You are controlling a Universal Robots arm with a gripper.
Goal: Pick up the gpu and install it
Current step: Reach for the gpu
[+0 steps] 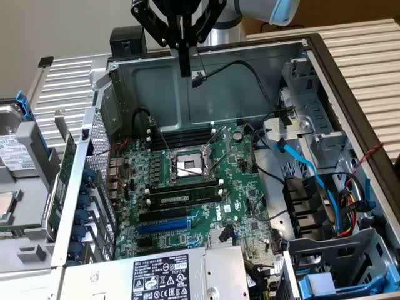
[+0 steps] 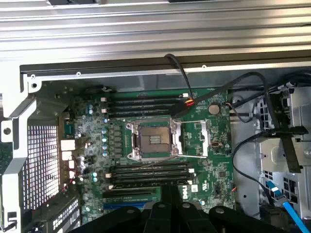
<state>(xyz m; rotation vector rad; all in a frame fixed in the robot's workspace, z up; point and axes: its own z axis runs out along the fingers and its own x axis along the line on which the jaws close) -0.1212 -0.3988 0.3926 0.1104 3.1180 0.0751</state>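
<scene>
Gpu: We locate the gpu (image 1: 62, 181) as a narrow green board standing on edge outside the case (image 1: 250, 81), on the exterior view's left, just beside the perforated wall (image 1: 100, 144). We cannot make out its heatsink.
Gpu contact: Nothing grips it, and it is well apart from the claw.
Claw: The claw (image 1: 185, 69) hangs above the far side of the open case with its fingers pressed together, holding nothing. In the wrist view we see the claw (image 2: 167, 194) closed above the motherboard's slot area.
Motherboard: The large green motherboard (image 1: 244, 206) lies flat in the case floor, with the CPU socket (image 1: 187, 165) near its middle.
Memory stick: One long memory stick (image 1: 178, 199) with a white sticker sits in a slot just beside the socket.
Blue slot: A blue slot (image 1: 164, 226) lies between the memory slots and the power supply (image 1: 162, 275).
Cables: A blue cable (image 1: 306, 169) runs along the drive bays on the exterior view's right.
Hard drive: A hard drive (image 1: 12, 150) rests outside the case, beyond the gpu.
</scene>
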